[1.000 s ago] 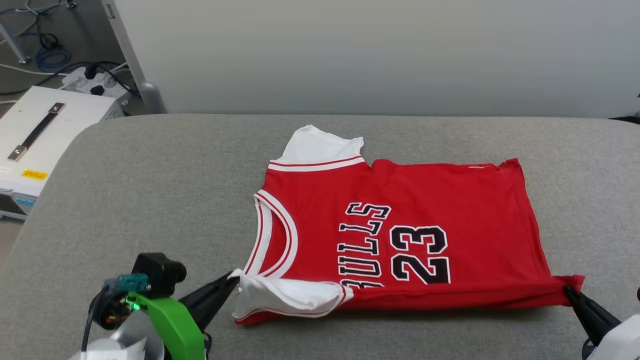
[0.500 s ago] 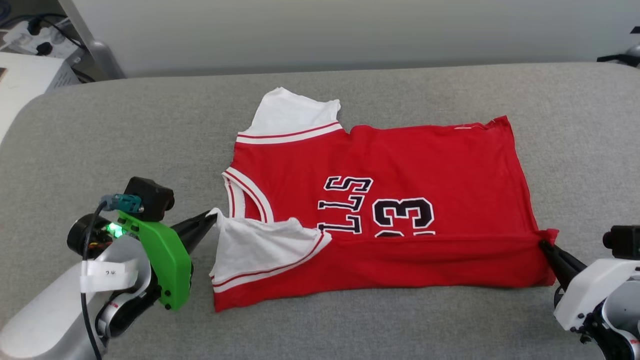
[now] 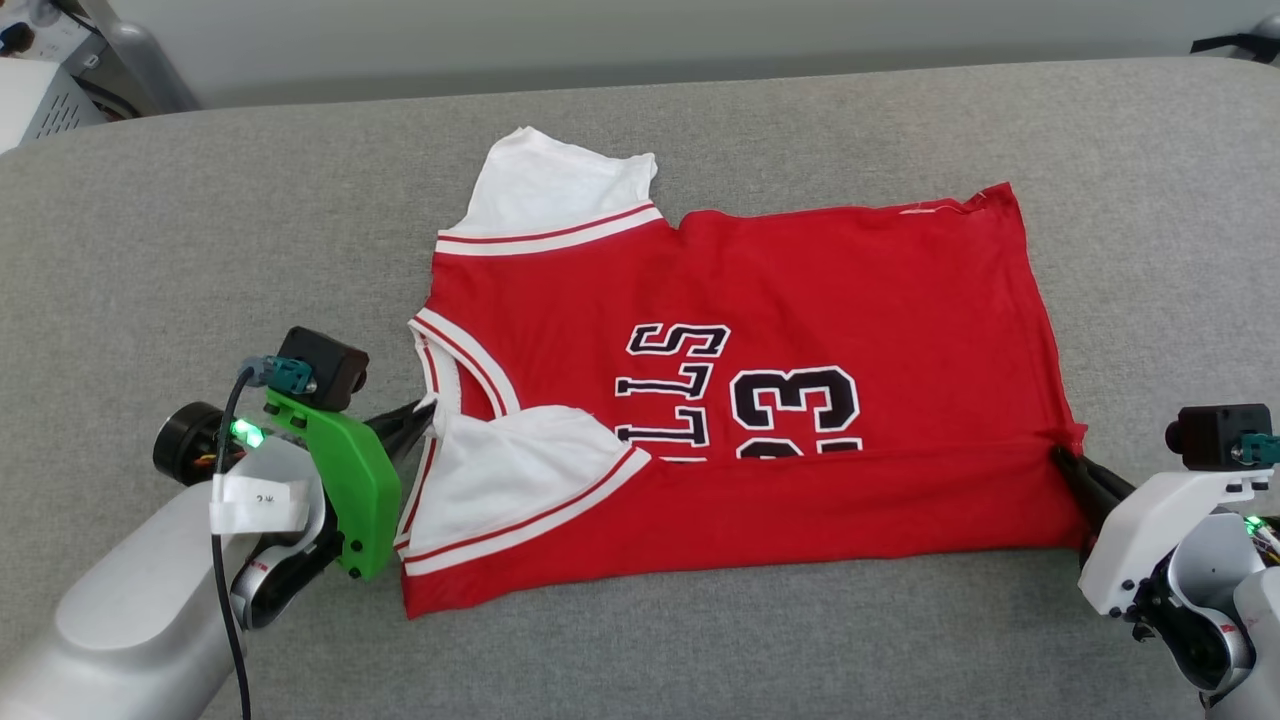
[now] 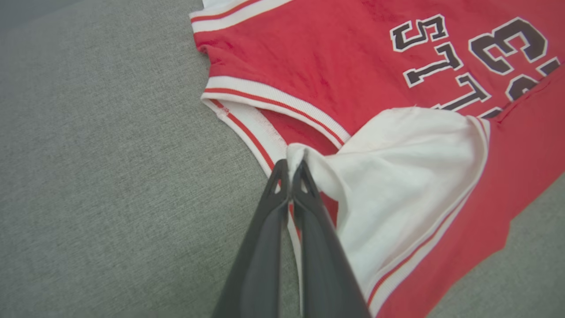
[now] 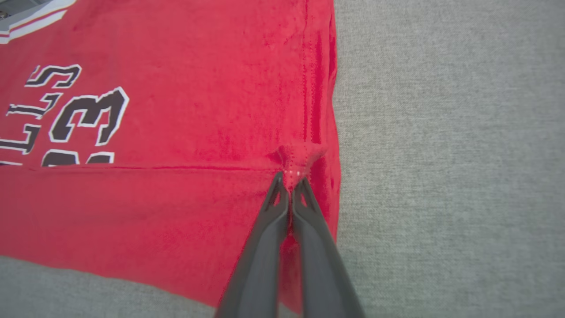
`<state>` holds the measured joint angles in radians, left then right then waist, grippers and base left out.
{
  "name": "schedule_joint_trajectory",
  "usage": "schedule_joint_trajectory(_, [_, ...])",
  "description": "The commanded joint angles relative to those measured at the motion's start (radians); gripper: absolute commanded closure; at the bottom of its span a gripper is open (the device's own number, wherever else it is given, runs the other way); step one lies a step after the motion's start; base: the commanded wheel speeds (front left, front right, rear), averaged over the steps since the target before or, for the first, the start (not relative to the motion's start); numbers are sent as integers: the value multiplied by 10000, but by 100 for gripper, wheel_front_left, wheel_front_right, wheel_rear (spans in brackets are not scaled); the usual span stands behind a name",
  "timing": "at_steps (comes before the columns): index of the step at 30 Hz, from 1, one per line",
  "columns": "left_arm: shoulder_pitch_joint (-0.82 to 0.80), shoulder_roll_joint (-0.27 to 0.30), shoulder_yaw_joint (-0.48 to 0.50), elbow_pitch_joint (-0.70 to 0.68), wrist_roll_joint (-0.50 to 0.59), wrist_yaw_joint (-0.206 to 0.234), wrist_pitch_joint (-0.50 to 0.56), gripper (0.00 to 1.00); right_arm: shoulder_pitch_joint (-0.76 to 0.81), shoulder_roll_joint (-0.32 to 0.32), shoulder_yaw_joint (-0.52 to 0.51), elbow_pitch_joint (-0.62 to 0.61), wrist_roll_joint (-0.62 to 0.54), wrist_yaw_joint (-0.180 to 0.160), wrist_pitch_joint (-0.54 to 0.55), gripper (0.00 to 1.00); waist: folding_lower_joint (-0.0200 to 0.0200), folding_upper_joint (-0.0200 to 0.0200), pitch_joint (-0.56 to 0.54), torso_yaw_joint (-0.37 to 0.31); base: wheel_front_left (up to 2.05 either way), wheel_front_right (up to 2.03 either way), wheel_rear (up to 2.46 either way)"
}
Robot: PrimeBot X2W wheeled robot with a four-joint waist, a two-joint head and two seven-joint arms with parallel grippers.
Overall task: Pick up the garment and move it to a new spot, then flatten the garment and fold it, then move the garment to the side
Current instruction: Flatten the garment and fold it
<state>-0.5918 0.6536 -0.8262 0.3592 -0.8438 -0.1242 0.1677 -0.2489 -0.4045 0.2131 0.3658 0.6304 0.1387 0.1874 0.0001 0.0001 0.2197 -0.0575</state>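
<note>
A garment [image 3: 800, 300] lies across the middle of a table [image 3: 200, 250], its near edge folded over itself, the left gripper [image 3: 432, 412] touching its left end and the right gripper [image 3: 1060, 458] its right end.

Lab-like room: grey cloth-covered bench [image 3: 200, 200], white vented equipment box [image 3: 40, 100] beside.

The near edge of the garment [image 3: 800, 290] is folded over itself. The fold hides the first letters of the lettering [image 3: 670, 385] and the near part of the number [image 3: 795, 410], and the near sleeve [image 3: 500, 470] covers a little more. In the head view, the left claw [image 3: 420, 425] is half hidden behind its green mount [image 3: 345, 480]. Both wrist views cut the garment off at their edges. A dark thing [image 3: 1235, 45] at the far right is cropped and too small to tell.
</note>
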Motion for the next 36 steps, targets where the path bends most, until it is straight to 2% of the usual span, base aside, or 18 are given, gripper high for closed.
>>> schedule_joint_trajectory(1, [-265, -108, 1, 196, 108, -56, -160, 0, -234, -3, 14, 135, 20, -80, -121, 0, -1, -1, 3, 31, 0, 0, 0])
schedule_joint_trajectory(6, [-432, -383, -181, 981, 708, -9, -1035, 0, -471, 12, 139, 526, -48, -80, -522, 0, -1, -1, -227, 100, 0, 0, 0])
schedule_joint_trajectory(12, [192, -885, 335, 1515, 241, 415, -2335, 0, -305, -60, 334, 467, -372, -80, -1184, 0, -1, -1, -736, 196, 0, 0, 0])
schedule_joint_trajectory(16, [771, -1032, 834, 1517, -154, 1026, -3064, 0, 34, -39, 124, 223, -590, -80, -1376, 0, -1, -1, -1129, 277, 0, 0, 0])
schedule_joint_trajectory(17, [1433, -1107, 1094, 1236, -364, 1586, -3513, 0, 430, 138, -148, -37, -760, -80, -1115, 0, -1, -1, -1412, 287, 0, 0, 0])
schedule_joint_trajectory(23, [2794, -1017, 1703, -188, -595, 2597, -4081, 0, 1199, 344, -713, -906, -1991, -80, -64, 0, -1, -1, -1674, 300, 0, 0, 0])
schedule_joint_trajectory(26, [3398, -870, 1759, -1038, -715, 2996, -3980, 0, 1565, 387, -972, -1553, -2789, -80, 817, 0, -1, -1, -1677, 298, 0, 0, 0])
schedule_joint_trajectory(31, [4100, -540, 1448, -2491, -1176, 3621, -2545, 0, 2232, 1186, -2008, -2857, -3271, -80, 2659, 0, -1, -1, -1503, 273, 0, 0, 0])
schedule_joint_trajectory(36, [4255, -256, 1188, -3261, -1373, 4347, -1285, 0, 2784, 1766, -2507, -4047, -3686, -80, 4208, 0, -1, -1, -1235, 217, 0, 0, 0])
